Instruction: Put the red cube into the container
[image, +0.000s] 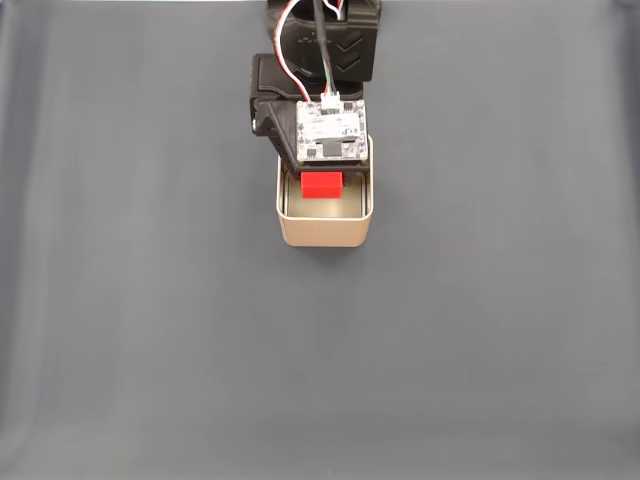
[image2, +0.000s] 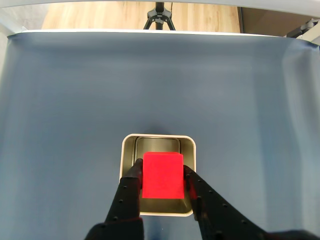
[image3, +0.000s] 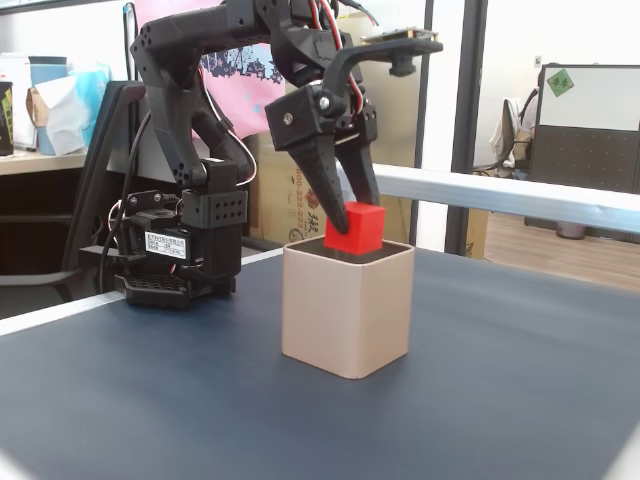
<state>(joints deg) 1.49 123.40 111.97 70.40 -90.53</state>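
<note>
Wrist view gives me the clearest read: the gripper (image2: 162, 182) is clamped on the red cube (image2: 162, 176), 1 black finger (image2: 131, 186) pressed to each side face, and the cube hangs over the open mouth of the tin container (image2: 128, 142). From the side-on fixed view, I judge the cube (image3: 355, 227) is only partly below the pale rim, its top well proud of the tin (image3: 347, 310), so it is not yet released inside. My worry from here is placement: in the fixed view from above the cube (image: 322, 185) sits toward the arm's side of the tin (image: 324, 231) rather than centred, and if I let go there it could clip the near wall or rim and tip out. Lowering further risks a finger catching the rim and shoving or toppling the tin, which stands loose on the dark mat (image: 120, 300). From above, the wrist board hides the fingertips and the tin's far edge; I cannot tell how much clearance remains between cube and tin floor in any view.
</note>
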